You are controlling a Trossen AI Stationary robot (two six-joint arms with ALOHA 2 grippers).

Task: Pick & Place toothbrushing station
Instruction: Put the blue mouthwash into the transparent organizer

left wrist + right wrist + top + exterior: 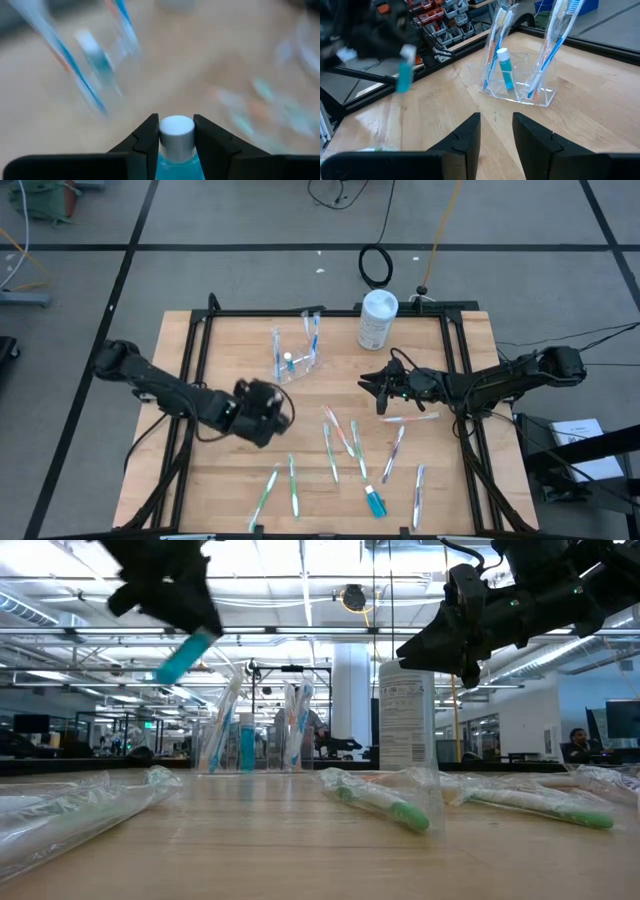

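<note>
A clear plastic cup (pixel 296 352) stands on its base at the far middle of the table. In it stand several wrapped toothbrushes (pixel 496 35) and a blue tube (pixel 505 67). My left gripper (pixel 272 408) is near and to the left of the cup, shut on a second blue tube (pixel 185 658) with a white cap, high above the table. My right gripper (pixel 380 388) is open and empty to the right of the cup, its fingers pointing at it (pixel 496 131). Several wrapped toothbrushes (pixel 340 438) and a third blue tube (pixel 375 502) lie flat on the near half. My left gripper pinches the blue tube between its two fingers, by the white cap (pixel 176 131), one finger on each side. The tube is lifted clear of the table and tilted, its blue body (pixel 403 80) hanging below the fingers.
A white cylindrical canister (pixel 378 318) stands at the far edge, right of the cup. A black frame (pixel 330 311) runs around the tabletop. More toothbrushes lie near the front edge (pixel 268 492) and at the near right (pixel 418 480). Bare wood lies between the two grippers.
</note>
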